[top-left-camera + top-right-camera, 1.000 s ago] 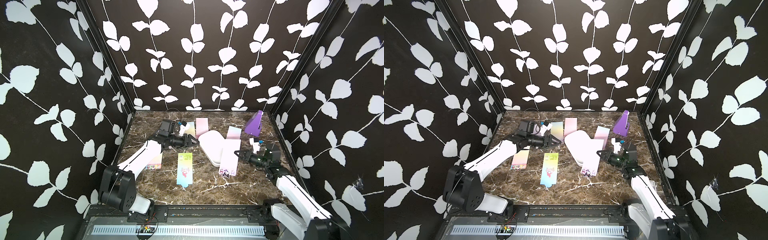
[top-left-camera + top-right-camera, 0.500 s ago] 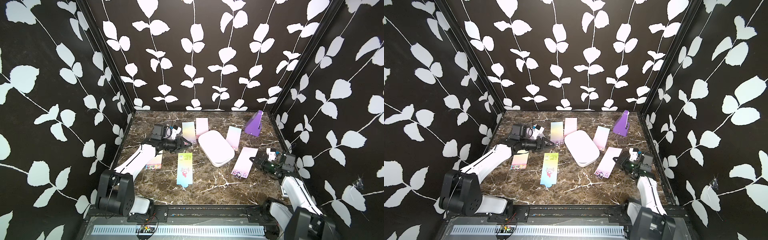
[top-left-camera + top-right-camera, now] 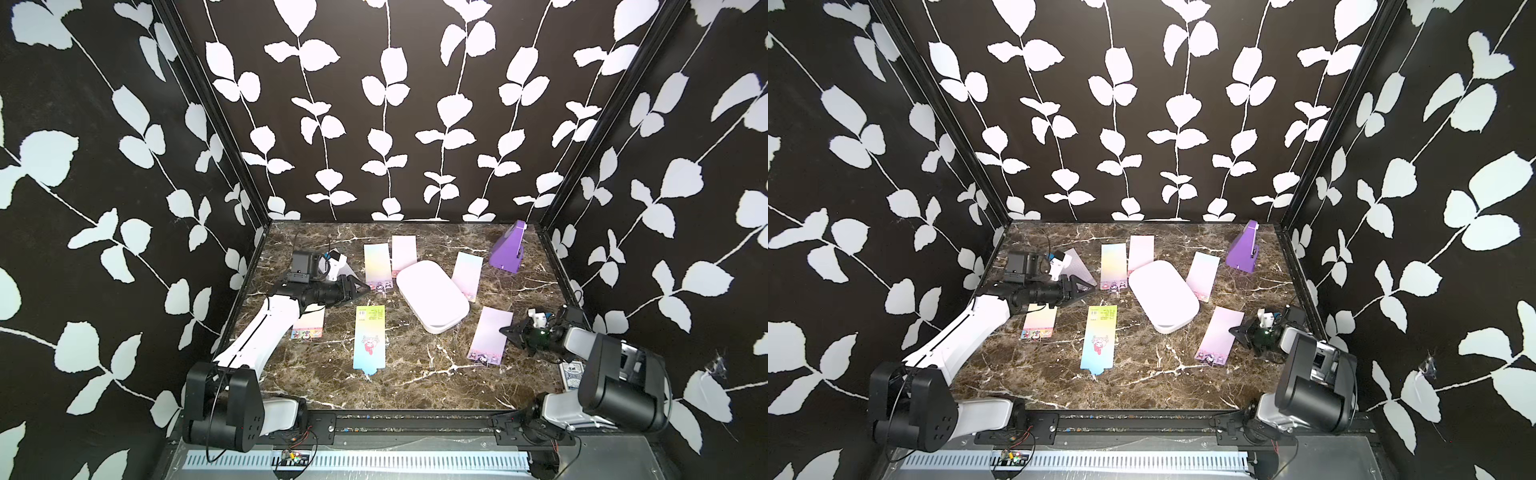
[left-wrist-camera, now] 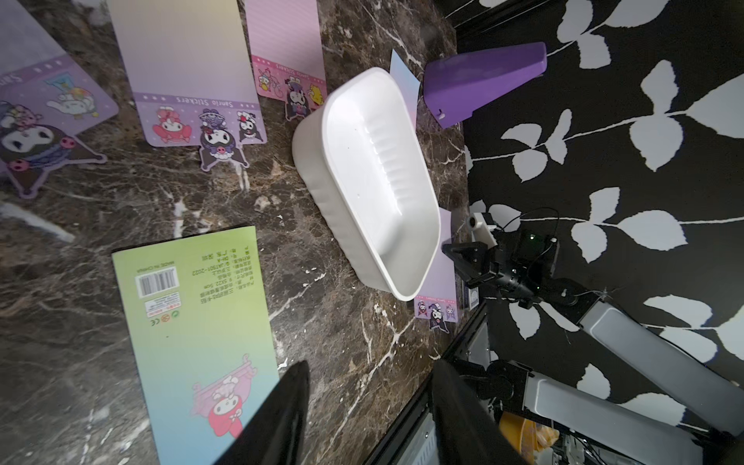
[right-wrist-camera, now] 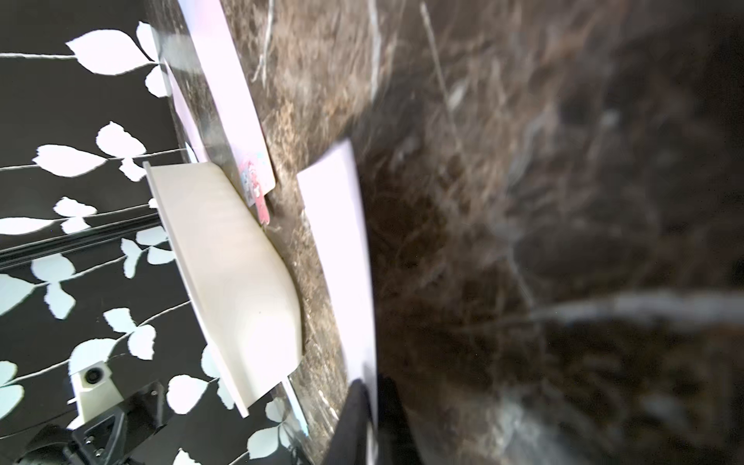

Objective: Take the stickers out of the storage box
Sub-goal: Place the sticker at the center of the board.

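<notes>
The storage box (image 4: pixel 378 181) sits empty near the middle of the tabletop (image 3: pixel 415 386) — the stickers (image 3: pixel 368 338) lie flat all around it, so the job looks all but finished. By the right edge, the right gripper (image 3: pixel 505 331) has its jaws a sliver apart around the rim of a lilac sheet (image 3: pixel 488 336); whether it pinches, I cannot tell. The left gripper (image 3: pixel 365 286) hovers half open, holding nothing.

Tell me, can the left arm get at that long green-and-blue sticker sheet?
Probably yes. The green-and-blue sticker sheet lies flat on the marble tabletop close beside the left arm, nothing on it, and the fingers stand open and empty.
</notes>
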Available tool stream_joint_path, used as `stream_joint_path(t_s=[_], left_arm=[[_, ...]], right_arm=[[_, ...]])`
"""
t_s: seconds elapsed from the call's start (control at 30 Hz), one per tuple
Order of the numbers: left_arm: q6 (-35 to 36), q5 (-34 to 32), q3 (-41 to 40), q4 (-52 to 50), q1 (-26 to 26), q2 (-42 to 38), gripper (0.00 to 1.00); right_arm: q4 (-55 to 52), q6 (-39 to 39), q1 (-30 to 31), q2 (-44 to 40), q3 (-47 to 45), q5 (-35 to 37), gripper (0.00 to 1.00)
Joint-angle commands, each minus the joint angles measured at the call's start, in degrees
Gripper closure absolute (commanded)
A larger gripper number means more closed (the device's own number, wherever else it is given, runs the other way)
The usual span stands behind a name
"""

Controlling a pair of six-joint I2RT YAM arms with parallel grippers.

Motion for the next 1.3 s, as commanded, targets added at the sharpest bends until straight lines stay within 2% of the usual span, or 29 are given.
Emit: stream_joint_path(t_s=[0.0,0.03,0.1,0.27,0.37,0.43,0.6,0.67,0.7,0.73,0.77,0.8,0.93,1.03,1.17,1.27], left_arm=[[2.0,-0.8,0.0,-2.1,1.3,-1.7,0.47],[2.2,-0.5,0.1,-2.3,1.6,-1.8,0.47],[3.2,-0.7,0.3,-3.4,2.1,-2.0,0.47],[3.5,-1.8,0.0,-3.5,2.9,-1.9,0.47],[3.2,-4.1,-0.1,-2.7,3.2,-2.4,0.47],[3.2,-6.9,-0.3,-2.3,3.6,-3.2,0.47],[1.2,-16.5,-2.6,4.0,5.6,-6.5,0.43],[-0.6,-20.4,-3.9,7.2,6.5,-8.5,0.35],[-1.0,-22.4,-4.3,8.2,6.8,-9.3,0.31],[-1.3,-25.4,-4.4,8.7,7.1,-10.0,0.21],[-1.5,-28.9,-4.3,8.7,7.3,-10.7,0.09],[-1.7,-32.5,-4.3,8.3,7.3,-11.0,0.01],[-1.7,-49.7,-4.5,6.3,7.4,-12.6,0.01],[2.4,-58.3,-9.6,12.3,7.4,-15.5,0.01],[12.8,-61.7,-25.2,34.7,7.4,-20.2,0.01],[19.1,-63.5,-33.8,46.7,7.4,-21.3,0.01]], right_arm=[[0.9,-3.2,-2.1,1.4,1.6,0.3,0.67],[0.9,-3.4,-3.2,1.5,1.5,-0.1,0.65],[0.8,-3.8,-4.8,1.5,1.2,0.1,0.56],[1.1,-3.4,-4.9,-0.3,1.0,-0.1,0.53],[-2.3,-4.5,-4.7,-5.6,2.0,1.7,0.52],[-7.9,-6.5,-4.3,-11.4,4.1,5.5,0.49],[-18.1,-10.7,-1.2,-26.3,12.7,14.1,0.36],[-19.0,-11.5,-0.4,-30.5,15.5,17.0,0.26],[-18.5,-11.5,-0.1,-32.0,16.2,17.9,0.15],[-16.7,-11.5,0.0,-33.4,16.2,18.6,0.01],[-14.0,-10.5,0.0,-35.0,15.7,19.8,0.01],[-11.8,-9.5,0.0,-36.1,14.8,21.4,0.01],[3.2,-5.3,0.0,-40.7,6.7,27.7,0.01],[16.6,-4.8,0.0,-43.3,-2.4,31.7,0.01],[34.1,-8.6,0.1,-42.8,-14.5,34.9,0.01],[41.3,-12.2,0.3,-38.4,-17.9,34.6,0.01]])
